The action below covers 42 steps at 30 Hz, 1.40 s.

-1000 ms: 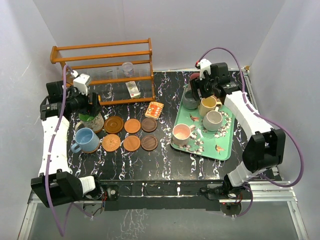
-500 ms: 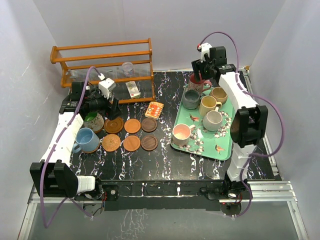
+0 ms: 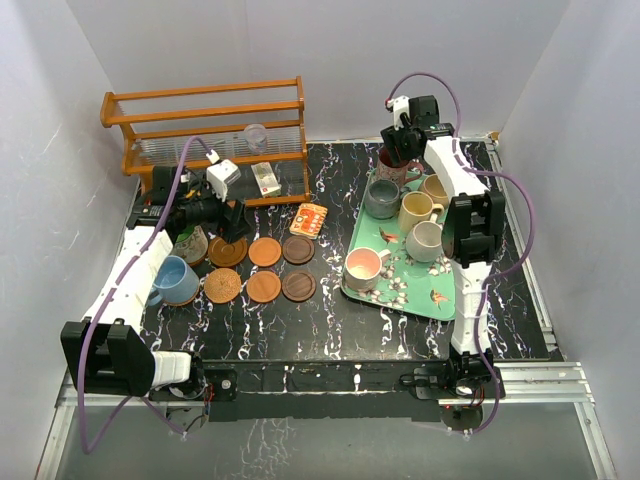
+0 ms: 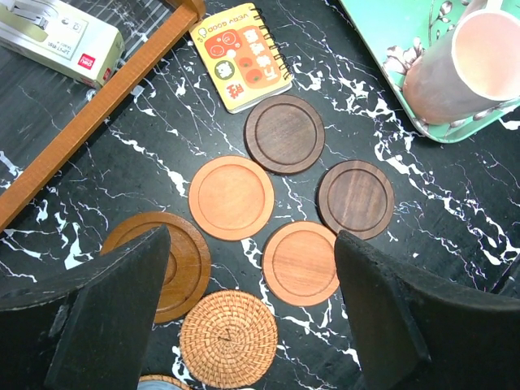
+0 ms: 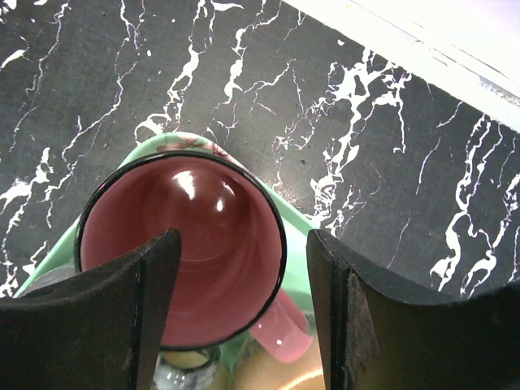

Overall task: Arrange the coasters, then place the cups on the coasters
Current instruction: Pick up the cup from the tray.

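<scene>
The right pincer (image 5: 244,237) has moved to the maroon cup (image 5: 203,203) at the tray's (image 3: 452,290) 11 o'clock, half open over its rim: next pick, I think. The left pincer (image 4: 250,240) hangs wide, empty, over coasters (image 4: 231,197).

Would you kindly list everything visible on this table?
Mugs: eight; blue, green left; maroon, grey, yellow, tan, off-white, pink on tray.
Coasters: six bare, orange to dark brown, left-centre; one under blue.
Tray: one, green patterned, right.
Rack: one, orange wood, back left.
Clear cup: one, in rack.
Notebook: one, orange, beside coasters.
White box: one, in rack.
Table: one, black marbled.
Left claw: open, above coasters.
Right claw: open, astride maroon mug rim.
</scene>
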### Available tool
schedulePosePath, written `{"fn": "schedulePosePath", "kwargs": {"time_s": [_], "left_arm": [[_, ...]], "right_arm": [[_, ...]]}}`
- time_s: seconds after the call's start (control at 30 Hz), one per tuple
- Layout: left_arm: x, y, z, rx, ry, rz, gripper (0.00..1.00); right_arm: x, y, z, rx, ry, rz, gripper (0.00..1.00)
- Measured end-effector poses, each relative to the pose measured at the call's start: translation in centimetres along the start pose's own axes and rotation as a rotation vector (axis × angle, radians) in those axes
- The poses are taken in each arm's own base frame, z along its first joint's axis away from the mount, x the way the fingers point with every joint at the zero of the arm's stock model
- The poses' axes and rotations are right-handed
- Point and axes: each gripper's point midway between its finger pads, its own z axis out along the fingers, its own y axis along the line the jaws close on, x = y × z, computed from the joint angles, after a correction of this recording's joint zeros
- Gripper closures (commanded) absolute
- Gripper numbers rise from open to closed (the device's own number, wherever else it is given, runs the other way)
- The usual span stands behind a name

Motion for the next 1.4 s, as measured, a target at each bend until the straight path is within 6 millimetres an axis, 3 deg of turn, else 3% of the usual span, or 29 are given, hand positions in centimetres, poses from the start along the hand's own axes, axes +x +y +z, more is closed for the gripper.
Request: {"fn": "schedulePosePath", "kwargs": {"time_s": [0.17, 0.57, 0.83, 1.27, 1.4], "left_arm": [[-0.1, -0.2, 0.2, 0.006, -0.006, 0.009, 0.18], [0.3, -0.5, 0.9, 0.022, 0.014, 0.019, 0.16], [1.0, -0.5, 1.1, 0.021, 0.027, 0.017, 0.14], [2.0, -1.1, 1.7, 0.041, 0.050, 0.030, 0.11], [1.9, -1.3, 1.7, 0.046, 0.051, 0.037, 0.10]], "right_arm": [[0.6, 0.2, 0.7, -0.020, 0.024, -0.012, 0.51], [0.7, -0.1, 0.3, -0.029, 0.044, -0.023, 0.80], [1.0, -0.5, 0.1, -0.003, 0.062, 0.016, 0.89], [1.8, -0.5, -0.6, 0.047, 0.089, 0.165, 0.89], [2.2, -0.4, -1.2, 0.052, 0.102, 0.179, 0.82]]}}
